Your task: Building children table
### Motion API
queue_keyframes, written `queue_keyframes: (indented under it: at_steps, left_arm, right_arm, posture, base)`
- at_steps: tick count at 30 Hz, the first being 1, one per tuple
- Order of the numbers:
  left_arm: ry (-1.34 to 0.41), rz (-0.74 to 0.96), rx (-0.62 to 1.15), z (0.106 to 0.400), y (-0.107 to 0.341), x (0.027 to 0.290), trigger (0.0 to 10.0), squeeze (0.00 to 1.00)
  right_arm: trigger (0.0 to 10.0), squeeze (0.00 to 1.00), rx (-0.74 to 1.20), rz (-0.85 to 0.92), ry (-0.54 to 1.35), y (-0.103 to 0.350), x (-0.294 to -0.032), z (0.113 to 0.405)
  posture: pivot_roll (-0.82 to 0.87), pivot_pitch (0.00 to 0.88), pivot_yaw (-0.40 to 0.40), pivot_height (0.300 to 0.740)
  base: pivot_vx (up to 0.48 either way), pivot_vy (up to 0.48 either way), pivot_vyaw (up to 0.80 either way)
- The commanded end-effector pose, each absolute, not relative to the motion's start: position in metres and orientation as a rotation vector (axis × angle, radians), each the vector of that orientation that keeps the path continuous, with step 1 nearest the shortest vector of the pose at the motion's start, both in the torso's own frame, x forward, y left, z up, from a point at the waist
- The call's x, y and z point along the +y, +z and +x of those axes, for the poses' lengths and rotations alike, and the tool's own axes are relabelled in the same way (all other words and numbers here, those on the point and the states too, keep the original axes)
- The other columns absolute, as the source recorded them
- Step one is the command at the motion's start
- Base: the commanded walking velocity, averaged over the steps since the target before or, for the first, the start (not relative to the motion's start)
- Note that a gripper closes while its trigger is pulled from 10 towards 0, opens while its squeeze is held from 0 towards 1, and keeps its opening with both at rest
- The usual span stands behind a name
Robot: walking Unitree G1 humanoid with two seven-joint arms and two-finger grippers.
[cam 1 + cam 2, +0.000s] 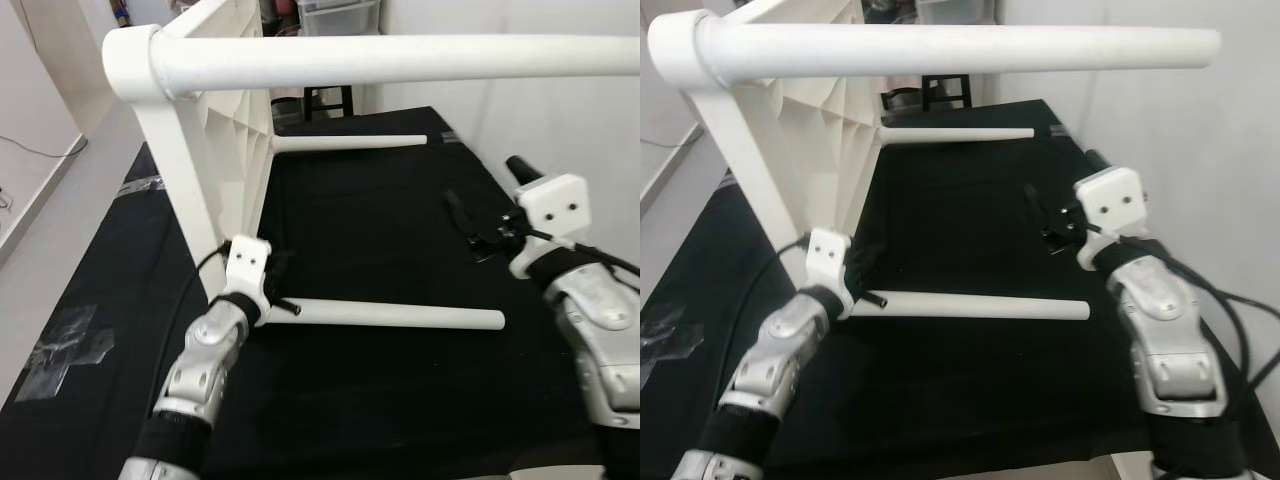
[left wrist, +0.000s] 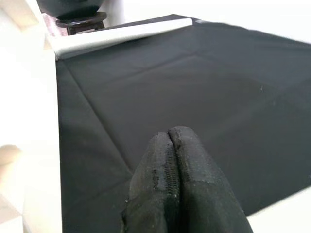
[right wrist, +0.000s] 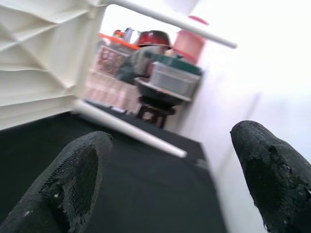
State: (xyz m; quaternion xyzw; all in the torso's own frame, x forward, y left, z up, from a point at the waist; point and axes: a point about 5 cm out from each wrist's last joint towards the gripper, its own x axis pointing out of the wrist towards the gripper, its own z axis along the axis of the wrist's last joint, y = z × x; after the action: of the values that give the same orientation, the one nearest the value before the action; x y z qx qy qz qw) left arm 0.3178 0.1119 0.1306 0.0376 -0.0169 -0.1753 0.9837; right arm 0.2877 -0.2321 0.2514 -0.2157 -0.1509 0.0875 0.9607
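Note:
A white children's table lies on its side on the black cloth [image 1: 380, 400]. Its ribbed top [image 1: 225, 130] stands upright at the left and its round legs point right. One leg [image 1: 400, 60] runs high across the view, another [image 1: 350, 142] lies at the back, and a third [image 1: 400, 317] rests on the cloth in front. My left gripper [image 1: 285, 300] is shut with nothing in it, right at the base of the front leg by the tabletop's lower corner; its fingers [image 2: 168, 160] are pressed together. My right gripper [image 1: 485, 185] hovers open above the cloth at the right, apart from all legs.
A white wall [image 1: 560, 110] runs close along the right side. A dark stool [image 1: 325, 100] and a plastic bin [image 1: 340, 15] stand behind the far end. Bare floor [image 1: 60, 230] lies to the left, and clear tape [image 1: 70, 345] sticks to the cloth's left edge.

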Motion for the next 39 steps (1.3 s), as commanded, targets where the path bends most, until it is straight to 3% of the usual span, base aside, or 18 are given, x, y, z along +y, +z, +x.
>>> queue_keyframes:
  at_steps: [1, 7, 8, 9, 14, 29, 37, 39]
  left_arm:
    - [-0.398, 0.158, -0.044, 0.314, 0.125, 0.099, 10.0, 0.00]
    - [-0.427, 0.228, -0.080, 0.316, 0.129, 0.093, 10.0, 0.00]
    - [-0.474, 0.405, -0.157, 0.318, 0.139, 0.084, 10.0, 0.00]
    - [-0.489, 0.473, -0.189, 0.319, 0.143, 0.080, 10.0, 0.00]
    - [-0.491, 0.573, -0.240, 0.319, 0.150, 0.076, 10.0, 0.00]
    - [-0.343, 0.559, -0.177, 0.280, 0.126, 0.105, 10.0, 0.00]
    - [-0.280, 0.542, -0.129, 0.289, 0.116, 0.122, 10.0, 0.00]
    - [-0.261, 0.494, -0.117, 0.295, 0.117, 0.125, 10.0, 0.00]
  right_arm:
    - [10.0, 0.00, -0.326, -0.458, 0.185, 0.257, -0.229, 0.287]
    - [10.0, 0.00, -0.318, -0.453, 0.199, 0.254, -0.224, 0.287]
    - [10.0, 0.00, -0.308, -0.438, 0.222, 0.248, -0.216, 0.287]
    - [10.0, 0.00, -0.305, -0.430, 0.230, 0.247, -0.213, 0.287]
    - [10.0, 0.00, -0.300, -0.423, 0.239, 0.245, -0.211, 0.287]
    - [10.0, 0.00, -0.295, -0.434, 0.242, 0.244, -0.210, 0.289]
    - [10.0, 0.00, -0.336, -0.456, 0.238, 0.254, -0.207, 0.292]
    - [10.0, 0.00, -0.345, -0.532, 0.240, 0.256, -0.206, 0.291]
  posture:
    - [-0.13, 0.026, 0.063, 0.740]
    - [-0.13, 0.025, 0.064, 0.740]
    - [-0.12, 0.023, 0.064, 0.740]
    - [-0.12, 0.023, 0.064, 0.740]
    - [-0.12, 0.024, 0.069, 0.740]
    - [-0.10, 0.020, 0.064, 0.740]
    - [-0.10, 0.015, 0.058, 0.740]
    - [-0.11, 0.014, 0.064, 0.740]
  base:
    - [0.000, 0.000, 0.00]
    - [0.000, 0.000, 0.00]
    - [0.000, 0.000, 0.00]
    - [0.000, 0.000, 0.00]
    - [0.000, 0.000, 0.00]
    - [0.000, 0.000, 0.00]
    - [0.000, 0.000, 0.00]
    - [0.000, 0.000, 0.00]
